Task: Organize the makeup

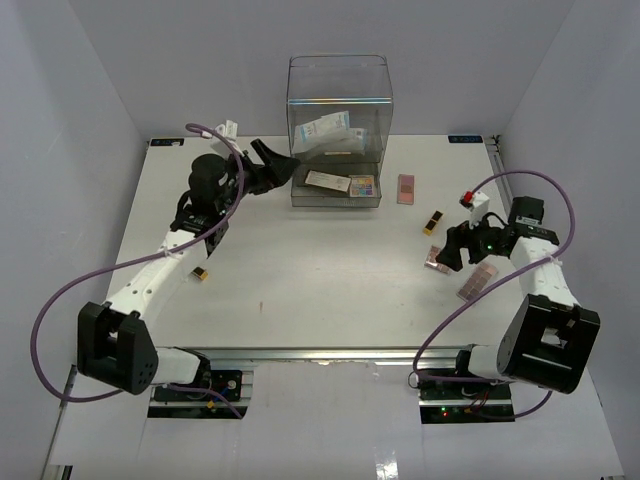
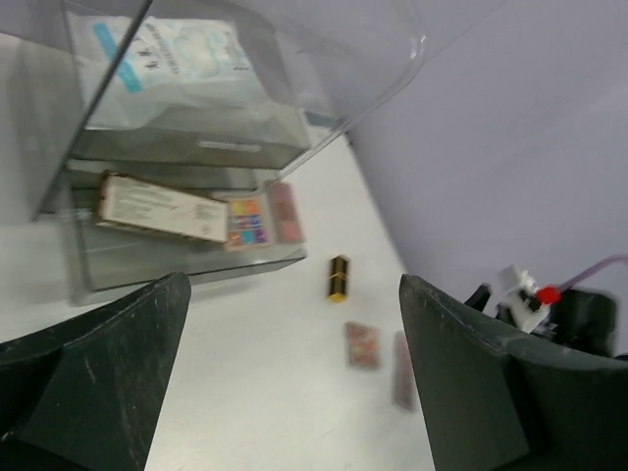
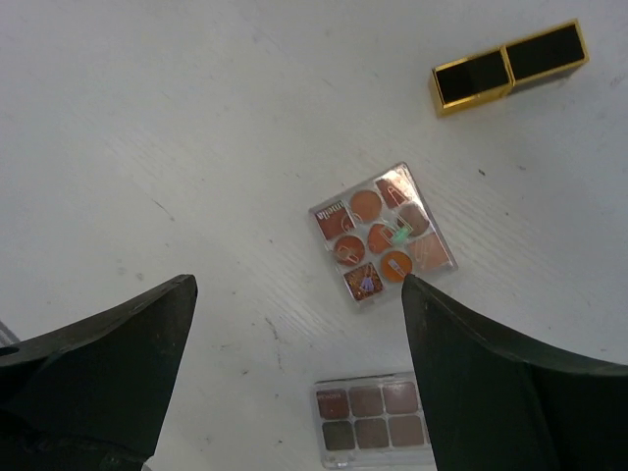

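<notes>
Item, makeup: I log a glossy square palette (image 3: 383, 235) of round copper pans, flat on the white table (image 1: 300, 290) at 3 o'clock. Open tabletop lies to its 9. A rectangular brown palette (image 3: 373, 417) is at its 6 and a black-gold tube (image 3: 508, 67) at its 1. White-blue sachets (image 1: 325, 130) sit inside the clear acrylic box (image 1: 340, 75) at 12. My right gripper (image 3: 294, 294) hangs over the square palette, jaws apart. The left gripper (image 2: 294, 294) angles toward the box front, jaws wide.

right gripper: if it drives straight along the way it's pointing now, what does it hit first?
Likely the square palette with round pans, flat on the table just ahead of the open right gripper. It sits off-centre, so bare table beside it is possible.
</notes>
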Controlling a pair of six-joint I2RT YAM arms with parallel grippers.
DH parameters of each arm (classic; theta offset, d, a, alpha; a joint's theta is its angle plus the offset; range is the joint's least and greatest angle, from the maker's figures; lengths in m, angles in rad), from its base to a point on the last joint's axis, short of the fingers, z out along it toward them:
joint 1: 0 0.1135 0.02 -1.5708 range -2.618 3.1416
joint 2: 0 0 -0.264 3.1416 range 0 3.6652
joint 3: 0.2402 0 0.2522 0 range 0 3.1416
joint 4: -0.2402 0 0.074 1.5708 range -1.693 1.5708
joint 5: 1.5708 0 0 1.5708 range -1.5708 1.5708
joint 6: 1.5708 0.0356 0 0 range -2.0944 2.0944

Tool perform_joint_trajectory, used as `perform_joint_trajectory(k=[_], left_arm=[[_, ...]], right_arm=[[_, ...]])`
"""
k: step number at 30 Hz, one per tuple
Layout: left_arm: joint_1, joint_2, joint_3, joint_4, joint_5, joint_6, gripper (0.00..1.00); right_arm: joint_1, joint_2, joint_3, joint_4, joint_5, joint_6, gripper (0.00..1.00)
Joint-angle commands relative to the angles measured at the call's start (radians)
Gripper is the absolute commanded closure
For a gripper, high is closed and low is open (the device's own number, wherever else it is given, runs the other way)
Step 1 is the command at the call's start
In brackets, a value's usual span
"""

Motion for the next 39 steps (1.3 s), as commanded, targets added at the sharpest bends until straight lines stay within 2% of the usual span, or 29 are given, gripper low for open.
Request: perform_joint_trajectory(k=[1, 3, 7, 8, 10, 15, 24, 39], left_arm=[[0.010, -0.074, -0.071, -0.211, 0.093, 0.392, 0.02], [0.010, -0.129, -0.134, -0.193, 0.077, 0.424, 0.02], [0.010, -0.212, -0.161, -0.238, 0.005, 0.504, 0.02], [0.010, -0.232, -0.173, -0.242, -0.020, 0.512, 0.02], [0.010, -0.292, -0.202, -0.233, -0.044, 0.529, 0.02], [0.010, -0.390, -0.254, -0.209, -0.096, 0.556, 0.02], [0.010, -0.383, -0.252, -0.210, -0.098, 0.562, 0.02], [0.010, -0.363, -0.255, -0.209, -0.100, 0.564, 0.02]], right_arm=[[0.182, 0.030, 0.010, 0.102, 0.414, 0.146, 0.10], [0.257, 0.049, 0.015, 0.119, 0.513, 0.180, 0.10], [0.342, 0.076, 0.026, 0.097, 0.500, 0.071, 0.10], [0.341, 0.076, 0.030, 0.072, 0.431, 0.001, 0.10], [0.341, 0.084, 0.043, 0.045, 0.407, -0.130, 0.10], [0.341, 0.171, 0.122, -0.029, 0.419, -0.252, 0.10], [0.341, 0.306, 0.165, -0.047, 0.460, -0.330, 0.10], [0.322, 0.350, 0.163, -0.006, 0.529, -0.387, 0.10]])
